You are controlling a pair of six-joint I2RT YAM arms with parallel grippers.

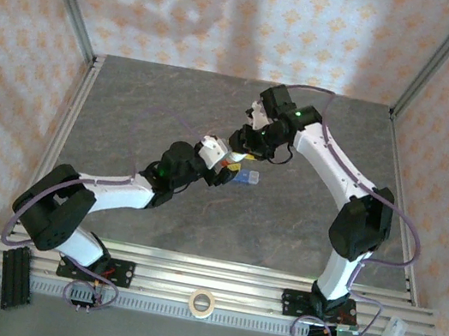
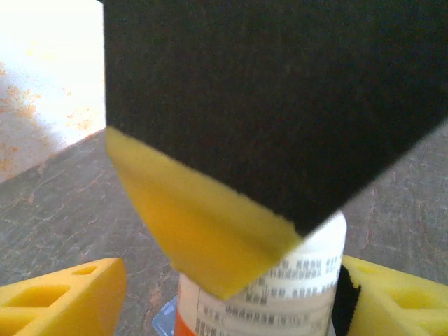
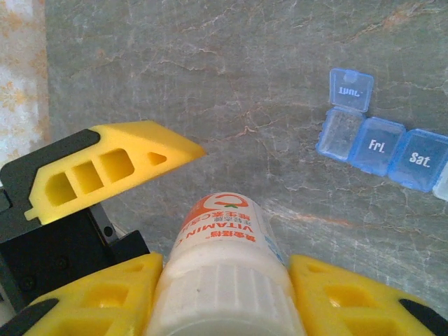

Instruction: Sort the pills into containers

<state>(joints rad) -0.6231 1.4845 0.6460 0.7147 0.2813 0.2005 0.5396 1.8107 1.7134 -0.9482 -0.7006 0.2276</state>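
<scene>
While the right tool clamps the bottle by its cap, likely to unscrew it, the left tool straddles it loosely; the containers lie nearby, 1 lid open.

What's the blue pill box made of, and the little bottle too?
The pill box looks like see-through blue plastic, smooth and a bit shiny: the grey table seems to show faintly through it. The bottle is probably plastic too, with a glossy printed label and a ridged white cap.
</scene>
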